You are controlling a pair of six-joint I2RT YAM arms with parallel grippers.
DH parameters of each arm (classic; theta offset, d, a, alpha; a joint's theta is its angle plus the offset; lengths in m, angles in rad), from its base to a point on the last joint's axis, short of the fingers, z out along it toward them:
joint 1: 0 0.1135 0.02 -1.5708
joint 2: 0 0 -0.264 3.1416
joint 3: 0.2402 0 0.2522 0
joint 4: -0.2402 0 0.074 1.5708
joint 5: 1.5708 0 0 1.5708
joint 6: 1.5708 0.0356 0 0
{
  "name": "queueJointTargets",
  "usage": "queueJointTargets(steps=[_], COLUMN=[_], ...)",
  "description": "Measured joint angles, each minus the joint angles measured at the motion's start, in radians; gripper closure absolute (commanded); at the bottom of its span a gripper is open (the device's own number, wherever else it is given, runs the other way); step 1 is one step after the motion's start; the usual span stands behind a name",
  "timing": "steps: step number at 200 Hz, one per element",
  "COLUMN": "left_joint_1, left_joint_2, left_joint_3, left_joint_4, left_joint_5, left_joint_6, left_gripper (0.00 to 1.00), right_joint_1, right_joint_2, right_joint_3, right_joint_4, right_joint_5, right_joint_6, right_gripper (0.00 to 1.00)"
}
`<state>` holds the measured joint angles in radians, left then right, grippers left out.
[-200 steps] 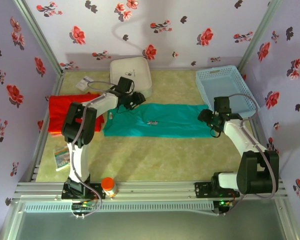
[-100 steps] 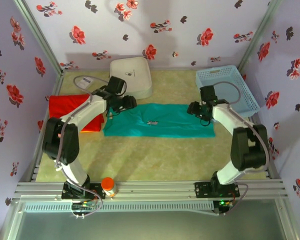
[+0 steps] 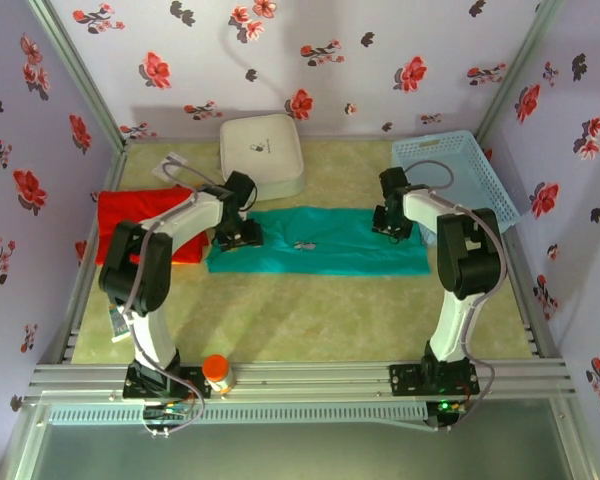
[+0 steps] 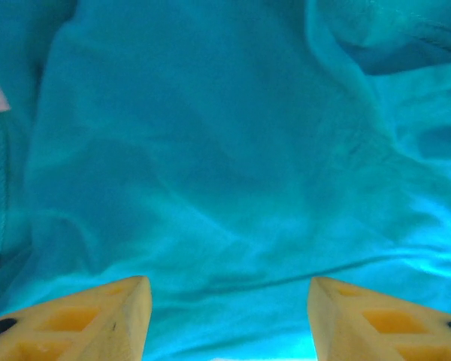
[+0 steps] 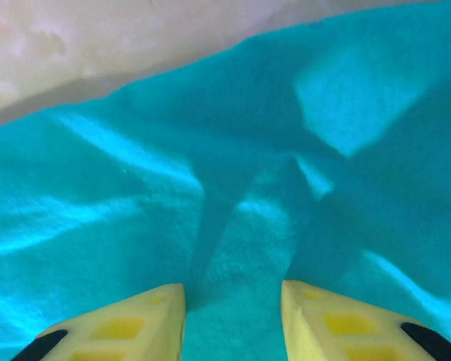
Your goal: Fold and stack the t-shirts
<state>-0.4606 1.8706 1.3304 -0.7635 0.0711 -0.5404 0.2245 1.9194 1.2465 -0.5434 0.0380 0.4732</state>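
A: The bare beige table (image 3: 310, 320) nearest us is lying open, giving the teal-green cloth t-shirt (image 3: 330, 252), spread flat mid-table, room to fold this way.

B: The left tool (image 4: 227, 289) is standing wide over its left end; the right tool (image 5: 233, 289) is sitting narrow around a raised pleat, gripping or not I cannot tell.

A: Both should be pinching the far hem evenly, lifting low.

B: Yes: the white rounded-square box (image 3: 262, 148) and light-blue plastic basket (image 3: 480, 185) are crowding behind, the bright red cloth t-shirt (image 3: 130, 210) lying just left.
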Motion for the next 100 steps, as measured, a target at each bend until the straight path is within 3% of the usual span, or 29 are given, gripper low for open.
queueJointTargets(steps=[56, 100], left_joint_1=[-0.026, -0.055], left_joint_2=[0.203, 0.319], left_joint_3=[0.193, 0.378], left_joint_4=[-0.084, -0.156], left_joint_5=[0.035, 0.071], left_joint_6=[0.058, 0.096], left_gripper=[0.45, 0.45], right_joint_1=[0.050, 0.186], right_joint_2=[-0.048, -0.199], right_joint_3=[-0.057, -0.231], right_joint_4=[-0.057, -0.140], right_joint_5=[0.010, -0.048], right_joint_6=[-0.002, 0.041], right_gripper=[0.72, 0.72])
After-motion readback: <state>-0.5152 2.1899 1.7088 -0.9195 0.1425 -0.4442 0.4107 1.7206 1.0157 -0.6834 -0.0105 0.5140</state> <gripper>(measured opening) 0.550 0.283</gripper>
